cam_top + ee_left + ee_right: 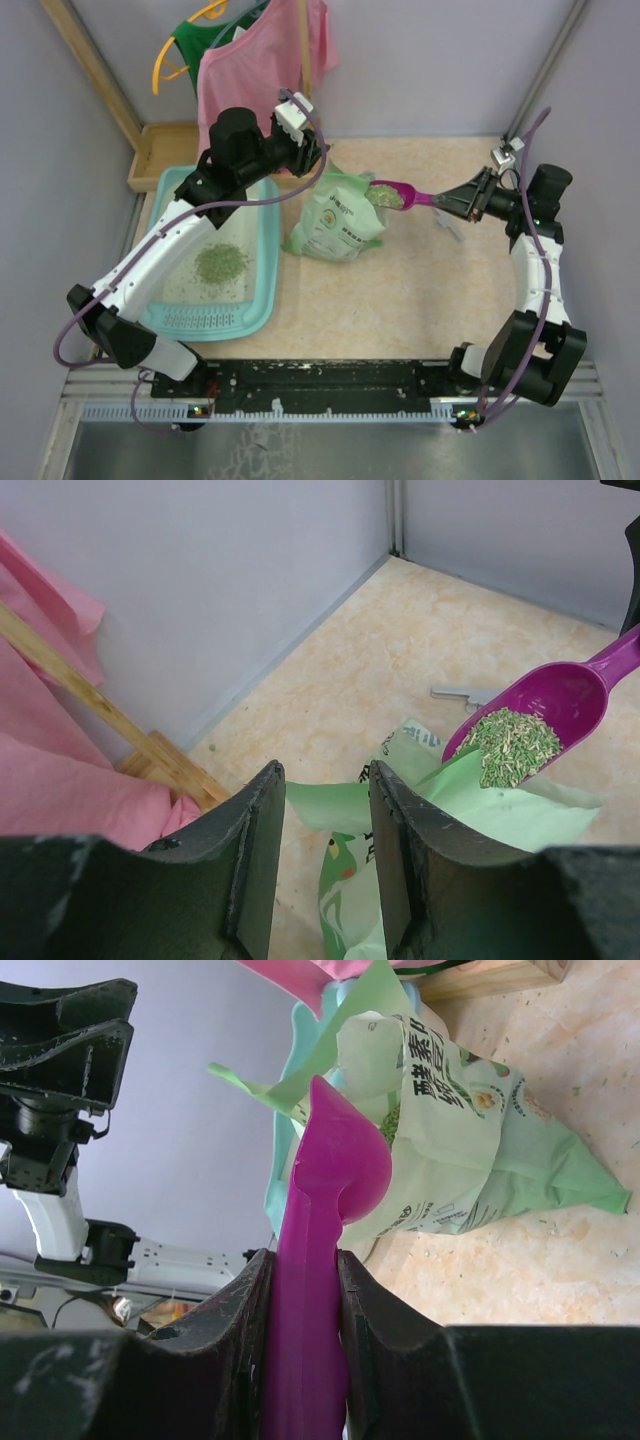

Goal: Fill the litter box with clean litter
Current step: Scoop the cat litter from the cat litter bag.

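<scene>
Litter box (266,272) lies at table left, under the left arm, which crosses it and hides part of its left wall. Long axis runs near-to-far, grille strip at the near end. A small heap of clean litter (220,262) lies on its base. A green bag (340,225) stands just right of the box, and a wooden tray (160,150) sits behind it.

Right gripper (305,1260) clamps the magenta scoop (400,193), loaded with granules, at the bag mouth. Left gripper (325,775) hangs over the bag with jaws partly apart. Whether it grips the flap cannot be told.
</scene>
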